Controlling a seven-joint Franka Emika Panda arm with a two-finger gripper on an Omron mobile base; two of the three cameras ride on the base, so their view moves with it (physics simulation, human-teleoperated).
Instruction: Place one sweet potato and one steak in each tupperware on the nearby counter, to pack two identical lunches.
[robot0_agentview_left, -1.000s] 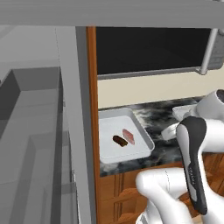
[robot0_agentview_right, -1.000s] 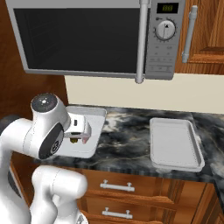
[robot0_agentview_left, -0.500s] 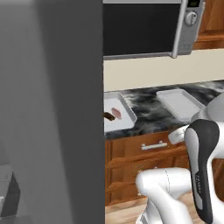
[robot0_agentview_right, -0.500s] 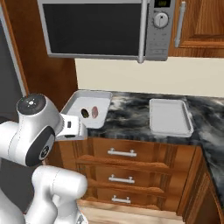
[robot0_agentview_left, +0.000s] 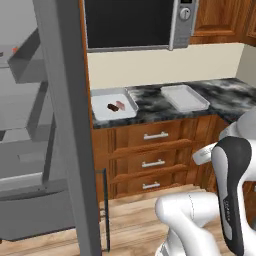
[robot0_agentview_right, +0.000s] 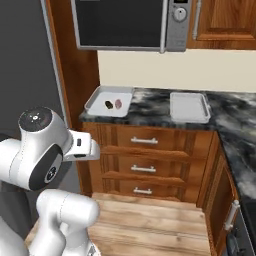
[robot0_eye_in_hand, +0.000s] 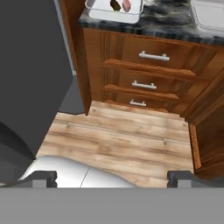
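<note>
- The gripper (robot0_eye_in_hand: 112, 178), jaws spread wide and holding nothing, hangs low over the wooden floor (robot0_eye_in_hand: 127, 140), well apart from the counter (robot0_agentview_right: 150, 112).
- A dark sweet potato (robot0_agentview_right: 108, 104) and a pink steak (robot0_agentview_right: 118, 103) lie side by side, touching or nearly so, in the left tupperware (robot0_agentview_right: 97, 100).
- The right tupperware (robot0_agentview_right: 189, 107) lies with its long axis running back from the counter's front edge.

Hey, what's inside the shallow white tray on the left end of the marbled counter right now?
The left white-grey tray holds two small pieces side by side: a dark brown oval lump and a flat pale pink slab. Nothing covers them; whether they touch is too small to tell.
</note>
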